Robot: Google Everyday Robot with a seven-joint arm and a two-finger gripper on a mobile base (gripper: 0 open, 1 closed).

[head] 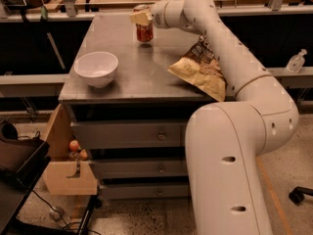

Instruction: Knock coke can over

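Arm [230, 58] of a white mobile robot stretches across a grey metal desk [146, 72], with its tan hand [142, 17] at the far end of the top, level with the upper rim of the coke can [145, 33]. The coke can is upright at the hand, its red side showing below it and its silver top mostly covered by it. Hand and can overlap from this angle, and whether they touch cannot be told. Nor can it be told whether the hand is spread or pressed together. A white bowl [96, 67] sits well apart from the hand, nearer the camera and off to the picture's left, close to the desk's front edge. A tan chip bag [198, 71] lies crumpled nearer the camera than the hand and to the picture's right, beside the forearm and reaching the desk's front right corner. Far below the hand, under the desk top, run three grey drawers [159, 136], all closed. Lower still and to the picture's left, a wooden box [71, 177] hangs at the desk's side with apples [74, 145] showing above its rim. Well off to the right of the hand, past the arm, a small clear bottle [296, 61] stands on a ledge.
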